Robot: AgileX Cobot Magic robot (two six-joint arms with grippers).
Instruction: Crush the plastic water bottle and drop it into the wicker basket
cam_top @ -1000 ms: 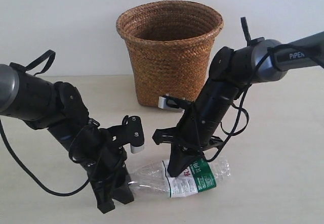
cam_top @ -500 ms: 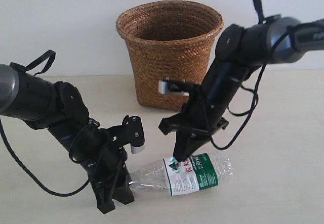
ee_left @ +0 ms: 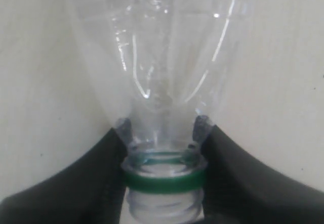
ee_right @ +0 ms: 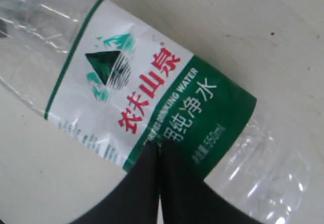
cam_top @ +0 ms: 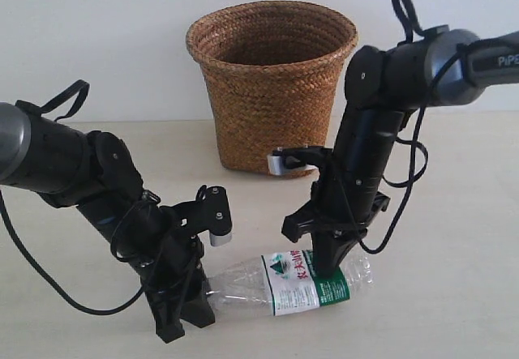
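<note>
**Clear ribbed plastic water bottle (cam_top: pixel 284 284) laid on its side, lower centre of the pale bench (cam_top: pixel 454 254).**
Its neck is pinched by the left claw (ee_left: pixel 163 127); the right claw (ee_right: pixel 159 155), its tips pressed together, bears on the label. Little flattening is seen, so crushing and the drop are judged left. The brown woven wicker basket (cam_top: pixel 272 108) stands upper centre, apart, with open bench between.

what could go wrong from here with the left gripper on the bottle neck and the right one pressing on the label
1. The right gripper meets the plastic water bottle with its fingers shut into a narrow tip on the curved, glossy label. If it presses down, it may skid off rather than crush.
2. The left gripper clamps only the neck beside the green ring, so the bottle might twist or pop free under that load.
</note>
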